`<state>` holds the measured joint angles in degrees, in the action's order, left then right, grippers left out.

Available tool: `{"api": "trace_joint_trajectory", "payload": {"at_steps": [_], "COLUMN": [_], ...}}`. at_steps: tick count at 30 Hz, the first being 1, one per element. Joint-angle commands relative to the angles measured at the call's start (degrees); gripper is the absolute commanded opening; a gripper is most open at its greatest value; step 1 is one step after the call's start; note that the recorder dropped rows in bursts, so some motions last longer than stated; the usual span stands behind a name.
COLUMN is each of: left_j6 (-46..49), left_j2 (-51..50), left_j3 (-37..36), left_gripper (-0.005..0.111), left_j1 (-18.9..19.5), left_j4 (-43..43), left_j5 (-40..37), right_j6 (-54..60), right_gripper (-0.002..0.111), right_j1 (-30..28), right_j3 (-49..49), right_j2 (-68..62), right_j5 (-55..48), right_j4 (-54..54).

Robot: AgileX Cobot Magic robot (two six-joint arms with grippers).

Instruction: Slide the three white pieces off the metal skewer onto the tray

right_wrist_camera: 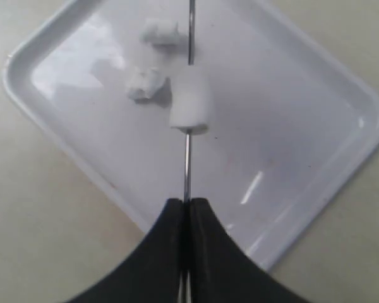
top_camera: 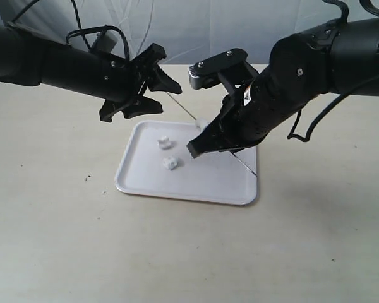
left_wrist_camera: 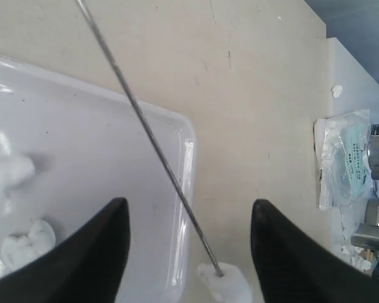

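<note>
Presently, one white piece (right_wrist_camera: pixel 191 101) sat threaded on the metal skewer (right_wrist_camera: pixel 187 170), over the tray (top_camera: pixel 177 193) so that it would drop beside the two loose pieces (top_camera: pixel 163 141) lying there.

- Right gripper (right_wrist_camera: pixel 186 203): fingers pinched shut on the skewer, steadying it.
- Left gripper (left_wrist_camera: pixel 189 207): fingers spread wide astride the rod, probably poised to push.
- Skewer's far run cut off in both wrist views.
- Grip hidden behind the arm in the exterior view.

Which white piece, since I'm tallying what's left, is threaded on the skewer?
The white piece pierced by the metal skewer; the other two lie loose on the tray.
</note>
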<state>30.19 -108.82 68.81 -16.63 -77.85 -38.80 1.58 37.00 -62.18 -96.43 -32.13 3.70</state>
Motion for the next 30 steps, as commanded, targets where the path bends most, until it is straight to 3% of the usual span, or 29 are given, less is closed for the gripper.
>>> {"api": "trace_joint_trajectory", "payload": {"at_steps": [1, 6, 12, 19, 30], "left_j6": [0.3, 0.3, 2.2, 3.5, 5.0], "left_j2": [-0.1, -0.1, -0.1, -0.1, -0.1], "left_j3": [0.2, 0.2, 0.2, 0.2, 0.2], "left_gripper": [0.055, 0.055, 0.041, 0.041, 0.033], "left_j1": [-0.1, -0.1, -0.1, -0.1, -0.1], "left_j4": [-0.1, -0.2, -6.1, -6.1, -8.5], "left_j5": [-1.7, -5.0, -4.9, -3.2, 0.1], "right_j6": [-2.1, -2.2, -2.6, -3.6, -3.7], "right_gripper": [-0.001, -0.001, -0.001, -0.001, -0.001], "right_j1": [-0.3, -0.3, -0.3, -0.3, -0.3], "right_j3": [0.1, 0.1, 0.1, 0.1, 0.1], "right_j2": [-0.1, -0.1, -0.4, -3.9, -3.9], "right_j5": [0.4, 7.3, 12.2, 19.2, 20.6], "right_j4": [-3.7, -3.1, -2.0, -1.5, -1.5]}}
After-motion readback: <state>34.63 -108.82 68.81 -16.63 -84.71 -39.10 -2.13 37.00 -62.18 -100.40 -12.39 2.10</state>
